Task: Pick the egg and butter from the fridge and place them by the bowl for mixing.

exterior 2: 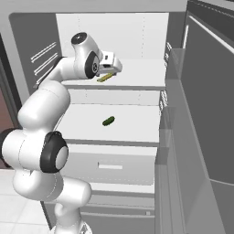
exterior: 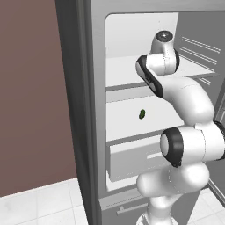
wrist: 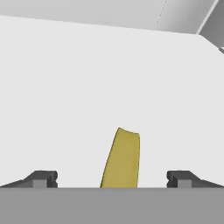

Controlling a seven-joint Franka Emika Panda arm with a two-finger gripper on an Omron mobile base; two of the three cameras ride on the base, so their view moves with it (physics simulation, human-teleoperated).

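The fridge (exterior 2: 183,137) stands open, white inside. The butter (wrist: 122,158) lies on the top shelf (exterior 2: 137,73). In the hand view it sits between the fingers (wrist: 112,178), its long side pointing to 12 o'clock. The fingers are wide apart, holding nothing.

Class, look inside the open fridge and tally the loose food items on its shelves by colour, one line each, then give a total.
Yellow: 1, the butter on the upper shelf, between the open fingers of the hand.
Dark green: 1, the small oblong item on the shelf below.
Total: 2
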